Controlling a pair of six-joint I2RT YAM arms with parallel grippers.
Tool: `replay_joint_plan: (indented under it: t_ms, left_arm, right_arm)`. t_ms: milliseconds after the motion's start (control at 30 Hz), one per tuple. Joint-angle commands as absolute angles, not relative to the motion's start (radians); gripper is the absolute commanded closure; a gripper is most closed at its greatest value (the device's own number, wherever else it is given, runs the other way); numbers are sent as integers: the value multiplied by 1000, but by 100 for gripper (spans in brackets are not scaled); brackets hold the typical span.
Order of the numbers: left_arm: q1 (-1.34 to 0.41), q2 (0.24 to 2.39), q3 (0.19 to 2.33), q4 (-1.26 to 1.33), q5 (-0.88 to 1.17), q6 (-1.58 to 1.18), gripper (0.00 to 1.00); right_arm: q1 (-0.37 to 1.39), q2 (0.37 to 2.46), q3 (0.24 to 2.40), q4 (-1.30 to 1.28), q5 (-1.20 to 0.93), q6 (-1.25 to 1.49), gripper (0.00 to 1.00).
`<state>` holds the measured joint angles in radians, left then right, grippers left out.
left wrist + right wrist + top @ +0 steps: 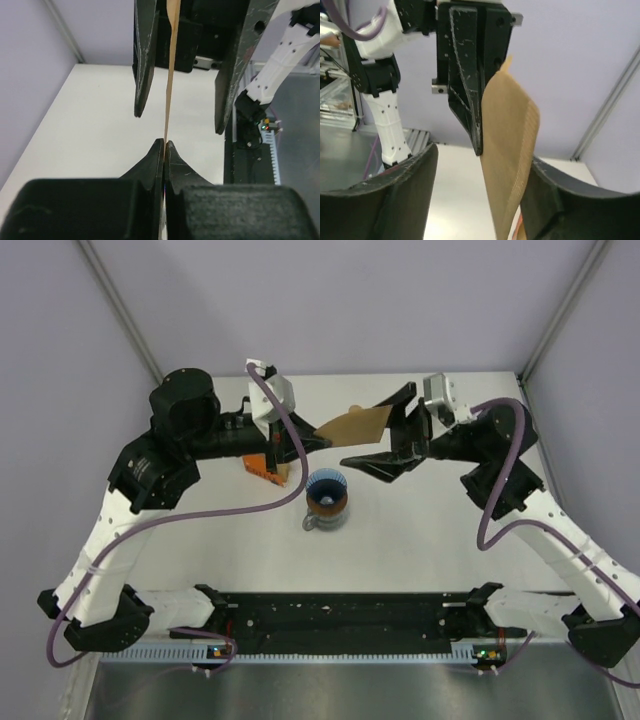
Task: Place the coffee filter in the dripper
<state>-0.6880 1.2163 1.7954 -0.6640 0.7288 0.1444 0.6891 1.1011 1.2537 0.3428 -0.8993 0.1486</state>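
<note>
A tan-brown paper coffee filter (355,424) hangs in the air between the two arms, above and behind the blue ribbed dripper (327,489). My left gripper (318,438) is shut on the filter's left edge; in the left wrist view the filter (170,80) shows edge-on, rising from the closed jaws (165,145). My right gripper (385,427) is open, its fingers on either side of the filter's right part without pinching it. In the right wrist view the filter (507,165) hangs between the spread fingers (395,200).
The dripper sits on a mug-like base (325,517) at the table's middle. An orange-and-white filter pack (268,466) lies under the left arm. Purple walls and grey frame posts enclose the white table (430,530).
</note>
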Motion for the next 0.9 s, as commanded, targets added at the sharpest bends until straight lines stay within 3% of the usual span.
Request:
replay_joint_plan:
  t_ms: [0, 100, 200, 533, 867]
  left_arm:
    - [-686, 1223, 1871, -889, 585, 406, 100]
    - [-686, 1253, 1927, -1070, 520, 578, 100]
    - [-689, 1272, 1950, -1225, 470, 782, 100]
    - [-733, 1290, 1942, -1342, 367, 919, 100]
    - [-744, 1298, 1945, -1348, 367, 913, 100]
  right_arm:
    - [696, 1062, 1339, -38, -815, -53, 28]
    - [695, 1025, 1400, -255, -735, -162, 17]
    - [695, 1051, 1509, -450, -664, -213, 19]
    - [693, 1222, 1721, -664, -779, -202, 53]
    - [696, 1287, 1755, -767, -959, -241, 41]
